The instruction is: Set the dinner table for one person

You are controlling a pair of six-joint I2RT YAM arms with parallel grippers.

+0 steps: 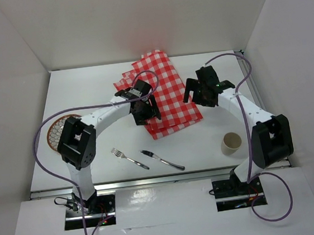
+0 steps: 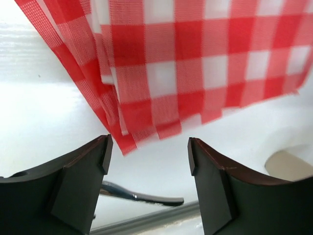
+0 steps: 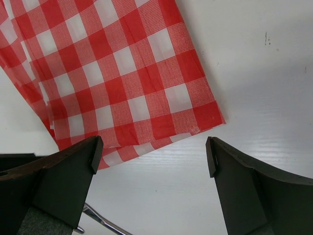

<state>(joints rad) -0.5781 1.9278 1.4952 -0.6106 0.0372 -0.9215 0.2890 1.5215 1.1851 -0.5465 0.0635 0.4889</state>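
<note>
The white dinner table [image 1: 205, 146] carries a crumpled, partly folded red-and-white checked cloth [image 1: 163, 91] at its middle back. My left gripper [image 1: 145, 116] is open and empty, low over the cloth's near left corner [image 2: 195, 63]. Its fingertips [image 2: 103, 152] straddle bare table just past the cloth's edge. My right gripper [image 1: 191, 91] is open and empty beside the cloth's right edge [image 3: 107, 73], over bare table [image 3: 254, 73]. A fork [image 1: 129, 158] and a knife [image 1: 162, 159] lie near the front edge. A paper cup [image 1: 231, 143] stands at the front right.
A round patterned plate [image 1: 57, 131] lies at the left, partly hidden by the left arm. A silver rail [image 1: 163, 179] runs along the near edge. White walls enclose the table. The knife [image 2: 146, 196] and cup [image 2: 291, 164] show in the left wrist view, and a metal utensil [image 3: 102, 220] in the right.
</note>
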